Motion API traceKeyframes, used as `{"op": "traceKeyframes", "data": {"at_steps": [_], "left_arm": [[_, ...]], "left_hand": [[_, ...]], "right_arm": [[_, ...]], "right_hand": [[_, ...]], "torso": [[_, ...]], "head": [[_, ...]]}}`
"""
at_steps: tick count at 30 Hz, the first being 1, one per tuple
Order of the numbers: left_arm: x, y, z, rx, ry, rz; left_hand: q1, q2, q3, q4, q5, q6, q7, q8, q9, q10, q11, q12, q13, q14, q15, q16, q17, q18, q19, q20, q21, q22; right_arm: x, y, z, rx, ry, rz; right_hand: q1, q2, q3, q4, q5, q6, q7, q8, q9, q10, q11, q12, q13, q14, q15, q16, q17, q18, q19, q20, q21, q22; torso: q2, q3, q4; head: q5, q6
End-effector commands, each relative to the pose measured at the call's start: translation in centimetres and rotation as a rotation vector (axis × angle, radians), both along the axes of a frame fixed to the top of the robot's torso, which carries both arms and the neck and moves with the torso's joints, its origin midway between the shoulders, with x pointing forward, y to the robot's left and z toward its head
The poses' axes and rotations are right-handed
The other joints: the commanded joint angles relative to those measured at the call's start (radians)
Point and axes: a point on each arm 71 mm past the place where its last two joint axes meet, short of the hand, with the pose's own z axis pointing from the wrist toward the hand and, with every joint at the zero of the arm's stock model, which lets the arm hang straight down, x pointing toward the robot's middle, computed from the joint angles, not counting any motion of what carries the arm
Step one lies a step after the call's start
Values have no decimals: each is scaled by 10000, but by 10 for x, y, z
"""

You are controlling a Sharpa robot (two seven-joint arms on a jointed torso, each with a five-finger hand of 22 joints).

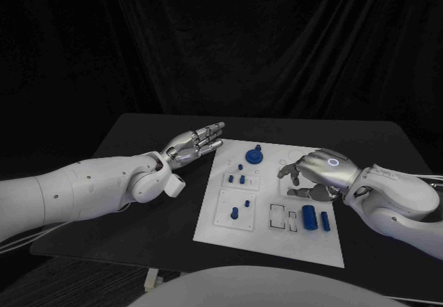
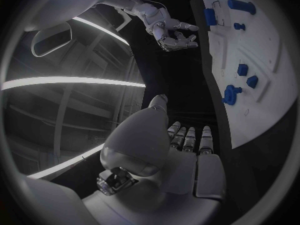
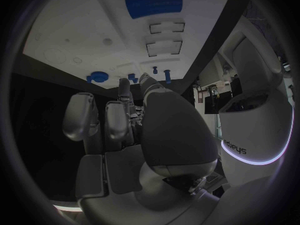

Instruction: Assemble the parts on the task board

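the right hand moves with its fingers curled toward the white task board, where a large blue block and smaller blue parts sit.

Upside-down lettering reading "sharpa", perhaps a brand, marks the robot's white body.

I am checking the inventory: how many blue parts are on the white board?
8: one round part at the far edge, three small ones nearer, two pegs near-left, two cylinders near-right. The right hand may hide more.
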Motion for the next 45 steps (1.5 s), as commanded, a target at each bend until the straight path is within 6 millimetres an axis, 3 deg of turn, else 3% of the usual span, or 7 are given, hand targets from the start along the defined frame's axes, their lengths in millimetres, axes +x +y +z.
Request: {"op": "traceKeyframes", "data": {"at_steps": [1, 8, 11, 15, 23, 39, 45], "left_arm": [[-1, -3, 3, -351, -254, -17], [-1, -6, 3, -512, -459, -12], [-2, -8, 4, -594, -535, -25], [-4, -9, 4, -694, -609, -47], [-5, -12, 4, -808, -650, -108], [-10, -11, 8, -887, -1024, -110], [-11, -11, 8, -861, -1014, -115]], "left_hand": [[99, 20, -2, -85, 55, 85, 27, 69, 19, 7, 117, 63, 22, -18, 86, -37, -11, 72, 6, 78, -34, -17], [162, 14, 28, -140, 81, 243, 137, 116, 39, 22, 252, 174, 50, -18, 198, -37, -11, 84, 6, 199, -34, -17], [188, 0, 33, -163, 90, 249, 147, 119, 39, 29, 280, 213, 60, -18, 219, -37, -11, 87, 6, 222, -34, -17], [235, -19, 47, -201, 129, 266, 173, 126, 40, 32, 322, 228, 61, -18, 264, -37, -11, 100, 6, 298, -34, -17], [277, -27, 64, -229, 166, 331, 224, 150, 49, 42, 395, 288, 74, -18, 335, -37, -11, 154, 6, 427, -34, -17], [224, -52, 30, -155, 146, 429, 242, 184, 61, 58, 439, 363, 88, -18, 384, -37, -11, 216, 6, 562, -34, -17], [223, -56, 27, -152, 148, 432, 243, 185, 61, 58, 436, 361, 87, -18, 383, -37, -11, 220, 6, 562, -34, -17]], "right_arm": [[3, -17, 1, 664, 1044, -1258], [7, -47, -6, 213, 2090, -3120], [9, -56, -11, -253, 2642, -4179], [10, -63, -19, -734, 3513, -5316], [13, -63, -33, -1583, 5121, -6574], [28, -46, -33, -1740, 6078, -7238], [31, -42, -32, -2022, 6085, -7156]], "right_hand": [[367, 105, 302, -60, 524, 702, -128, 441, 138, 1239, -318, 374, 92, -193, -235, -866, -1018, 204, -150, -205, -480, 1312], [-1202, 650, -55, 97, 240, 2328, -489, 1186, 419, 3067, -676, 1506, 1082, 174, -491, -1495, -1446, 147, 113, -448, -442, 1274], [-3333, 1156, -496, 100, 806, 3046, -645, 1176, 581, 4367, -735, 6797, 6683, 673, -535, -373, -41, -161, 791, -620, 1291, 1892], [-3993, 1177, -506, 83, 991, 3354, -656, 926, 626, 4649, -659, 9098, 9245, 941, -620, 809, 1589, -378, 1110, -700, 2465, 2209], [-5074, 1042, -504, 119, 264, 3828, -654, 470, 605, 4808, -676, 10518, 10978, 1083, -665, 1787, 3042, -498, 1240, -690, 3094, 2357], [-5117, 631, -401, 67, -46, 3668, -564, -6, 406, 4851, -610, 10734, 11262, 1081, -660, 1888, 3155, -512, 1249, -689, 3196, 2374], [-5398, 148, -265, 145, -504, 3816, -726, 504, 1383, 4851, -750, 10734, 11262, 1051, -752, 1871, 3065, -495, 1212, -775, 3164, 2353]], "torso": [[0, -1, 1], [-3, -3, 0], [3, 1, 1], [4, 2, 2], [3, 2, -3], [6, 2, 5], [5, 1, 3]], "head": [[-419, 1], [-1209, 1], [-1536, 1], [-1775, 1], [-1955, 1], [-2043, 1], [-2030, 1]]}}
